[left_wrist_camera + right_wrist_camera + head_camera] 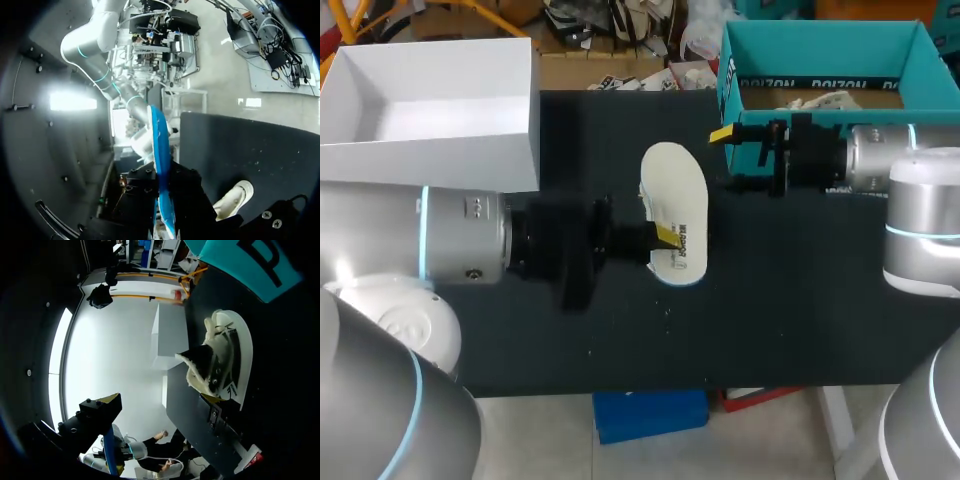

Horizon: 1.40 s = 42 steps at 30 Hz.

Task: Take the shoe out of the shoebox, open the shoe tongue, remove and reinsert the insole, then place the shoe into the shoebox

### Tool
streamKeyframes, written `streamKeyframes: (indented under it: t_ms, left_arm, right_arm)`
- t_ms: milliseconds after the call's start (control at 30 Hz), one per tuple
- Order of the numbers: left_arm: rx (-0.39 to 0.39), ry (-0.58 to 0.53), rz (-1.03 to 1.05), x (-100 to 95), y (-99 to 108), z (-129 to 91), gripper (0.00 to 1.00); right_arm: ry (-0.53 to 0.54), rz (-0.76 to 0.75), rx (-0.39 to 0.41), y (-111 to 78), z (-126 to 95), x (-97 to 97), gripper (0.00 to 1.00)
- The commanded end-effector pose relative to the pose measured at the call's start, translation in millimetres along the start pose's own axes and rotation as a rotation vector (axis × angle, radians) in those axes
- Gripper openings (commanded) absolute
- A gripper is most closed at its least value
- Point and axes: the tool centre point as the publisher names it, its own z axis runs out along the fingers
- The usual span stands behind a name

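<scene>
White shoe on the black surface, its removed insole clamped by the left end effector, out of the teal shoebox.

The shoe point(675, 215) lies near the middle of the surface point(770, 310), with the pale insole hiding most of it in the head view and its laced upper and dark opening showing in the right wrist view. The left end effector point(665, 237) is clamped on the insole toward its nearer end. One yellow tip presses on the insole, and in the left wrist view the insole sits between the fingers. The right end effector point(722, 136) hangs just beside the front left corner of the shoebox point(825, 45), apart from the shoe. Its fingers are spread wide with nothing between them. Crumpled paper point(820, 100) lies inside the shoebox. An open white box point(380, 165) stands at the far left corner, well apart from the shoe.
</scene>
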Motion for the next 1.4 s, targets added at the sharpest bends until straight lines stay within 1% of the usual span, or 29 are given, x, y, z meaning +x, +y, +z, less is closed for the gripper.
streamKeyframes:
  t_ms: [33,167,200,367,633,800,1100,1267,1400]
  left_arm:
    - [0.000,-0.041,0.030,17.6,-2.8,-2.5,0.00]
    - [0.010,-0.071,0.050,29.3,-0.3,-2.8,0.00]
    - [0.010,-0.063,0.064,32.5,0.3,-2.6,0.00]
    - [-0.020,-0.130,0.075,47.8,9.0,-4.0,0.00]
    - [-0.054,-0.146,0.086,66.5,17.5,2.0,0.00]
    - [-0.048,-0.157,0.079,76.6,22.6,6.4,0.00]
    - [-0.033,-0.154,0.088,90.6,45.1,20.3,0.00]
    - [-0.036,-0.144,0.100,94.1,64.8,25.6,0.00]
    - [-0.034,-0.141,0.102,100.8,80.2,30.7,0.00]
  right_arm:
    - [-0.001,0.001,-0.003,-0.4,1.3,-0.4,1.00]
    - [-0.001,0.001,-0.003,-0.4,1.3,-0.4,1.00]
    - [-0.001,0.001,-0.003,-0.4,1.3,-0.4,1.00]
    - [-0.001,0.001,-0.003,-0.4,1.3,-0.4,1.00]
    - [-0.001,0.001,-0.003,-0.4,1.3,-0.4,1.00]
    - [-0.001,0.001,-0.003,-0.4,1.3,-0.4,1.00]
    - [-0.001,0.001,-0.003,-0.4,1.3,-0.4,1.00]
    - [-0.001,0.001,-0.003,-0.4,1.3,-0.4,1.00]
    - [-0.001,0.001,-0.003,-0.4,1.3,-0.4,1.00]
